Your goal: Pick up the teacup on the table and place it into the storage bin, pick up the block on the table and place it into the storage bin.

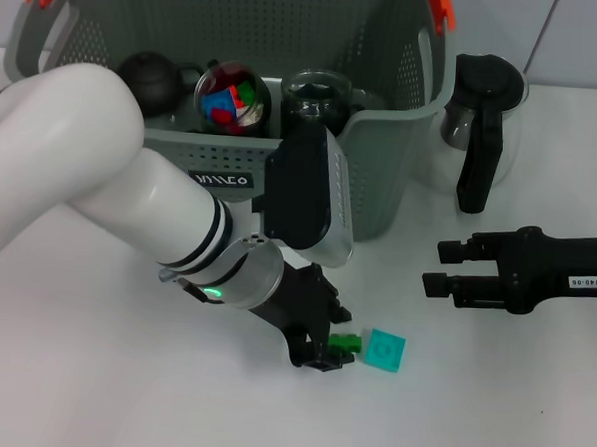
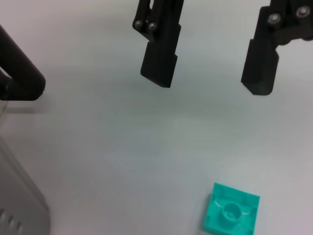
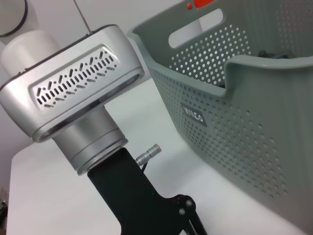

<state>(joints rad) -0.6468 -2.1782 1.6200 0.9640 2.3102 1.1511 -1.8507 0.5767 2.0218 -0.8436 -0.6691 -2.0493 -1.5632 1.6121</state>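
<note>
A small turquoise square block (image 1: 384, 350) lies flat on the white surface (image 1: 90, 373), in front of the grey perforated storage bin (image 1: 381, 178), a round stud on its upper face. Being square, it has no clear long axis; one edge faces the bin.

The left arm reaches from the left across the bin's front, bent downward, its black left claw (image 1: 324, 347) low over the surface just beside the block's left edge. In the left wrist view the block (image 2: 230, 215) is seen from above. The claw's fingers are apart.

The right claw (image 1: 442, 268) hovers to the right, level, pointing left, its two fingers (image 2: 159, 58) spread with nothing between them.

The bin's front label (image 3: 193, 115) carries white lettering. Inside sit a dark teapot (image 1: 152, 81) and a glass jar of coloured pieces (image 1: 232, 98). A glass coffee pot (image 1: 481, 118) stands right of the bin.
</note>
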